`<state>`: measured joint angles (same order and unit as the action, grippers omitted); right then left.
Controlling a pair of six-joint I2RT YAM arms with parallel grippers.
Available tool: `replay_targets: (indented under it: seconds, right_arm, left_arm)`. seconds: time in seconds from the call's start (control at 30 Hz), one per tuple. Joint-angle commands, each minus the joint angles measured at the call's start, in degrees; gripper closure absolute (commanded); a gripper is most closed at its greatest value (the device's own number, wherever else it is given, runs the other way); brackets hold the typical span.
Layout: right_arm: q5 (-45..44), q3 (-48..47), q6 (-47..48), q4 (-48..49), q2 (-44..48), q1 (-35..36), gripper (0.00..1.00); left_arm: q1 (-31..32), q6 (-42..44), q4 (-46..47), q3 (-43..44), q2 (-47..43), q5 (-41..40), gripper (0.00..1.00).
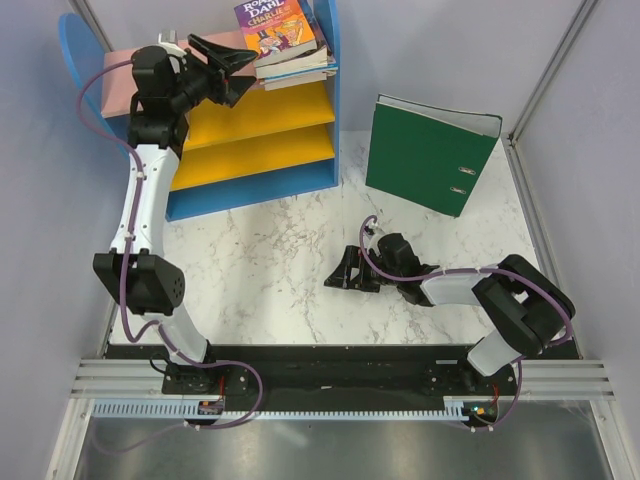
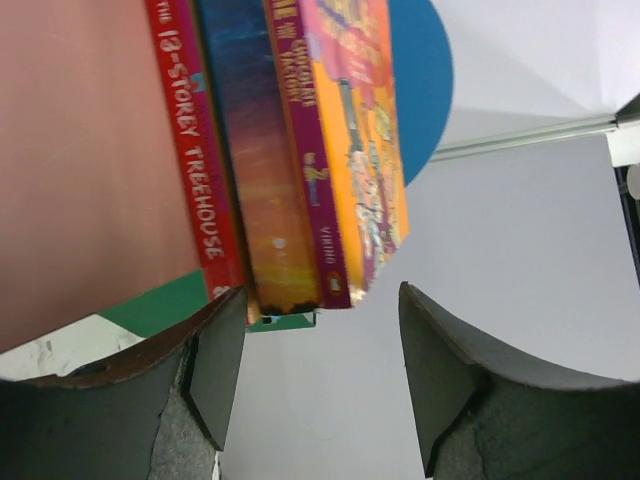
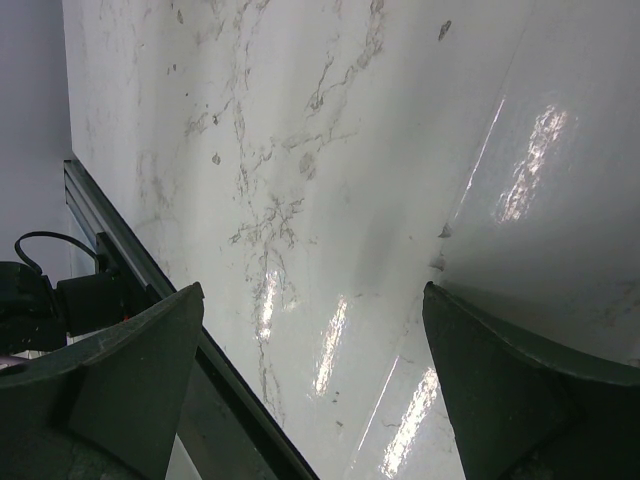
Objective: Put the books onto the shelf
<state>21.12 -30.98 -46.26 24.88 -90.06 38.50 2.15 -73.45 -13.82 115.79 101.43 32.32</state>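
Status: the books (image 1: 290,50) are stacked flat on the pink top board (image 1: 120,85) of the shelf (image 1: 255,195), at its right end next to the blue side. Charlie (image 1: 278,25) is on top, cover up.

In the left wrist view three spines are made out: red 13-Storey Treehouse (image 2: 195,160), a dark blue one (image 2: 255,170) and the purple-yellow Charlie. Paler page edges are seen lower in the stack in the top view. A full count of five can't be confirmed.

No book is seen on the counter (image 1: 280,235) or beside the green binder (image 1: 425,150).

Left tool (image 1: 245,75): jaws are spread, nothing is held between them, and the tips are just short of the stack's near end. The stack is judged to be released.

Right tool (image 1: 345,272): jaws are wide and nothing is held. It is parked low on the counter, well apart from the shelf.

Assessment: placement is judged essentially done, provided all five books are in that stack. Only backing the left arm off is left, and the stack must not be dragged along with it. The lower books appear to jut slightly past the board's front edge, but how far can't be told.
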Motion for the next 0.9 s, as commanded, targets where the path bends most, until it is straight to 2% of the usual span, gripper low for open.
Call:
replay_targets:
  seconds: [0.0,0.1,0.2,0.37,0.43,0.53,0.7,0.87]
  right_arm:
    - [-0.82,0.22,1.17,-4.67,-1.96,0.17,0.02]
    - [-1.08,0.22,1.08,-4.93,-1.61,0.35,0.02]
    - [-1.43,0.13,1.61,-5.72,-0.38,0.26,0.02]
    - [-5.9,-1.01,4.07,-10.54,3.74,0.26,0.02]
    - [-7.84,-1.71,6.35,-12.39,6.99,0.26,0.02]
    - [-14.42,-4.87,11.79,-19.33,12.18,0.26,0.02]
    - [-27.59,-13.39,19.88,-32.08,18.77,0.17,0.02]
    - [-30.26,-21.56,23.76,-38.68,20.8,-2.02,0.02]
  left_arm:
    - [-0.66,4.62,-1.2,-1.62,-3.51,0.65,0.3]
    - [-0.66,9.8,-3.05,-2.67,-7.37,-1.72,0.28]
    - [-0.48,17.44,-4.19,-7.66,-14.83,-4.96,0.23]
    - [0.48,31.4,-5.51,-24.7,-29.33,-12.18,0.13]
    - [1.27,34.67,-5.69,-32.62,-34.88,-13.5,0.01]
    - [2.41,39.6,-7.88,-42.37,-39.98,-16.05,0.0]
    - [4.17,42.42,-10.78,-57.65,-43.15,-19.83,0.0]
    - [4.18,43.04,-11.49,-68.57,-42.19,-20.1,0.0]
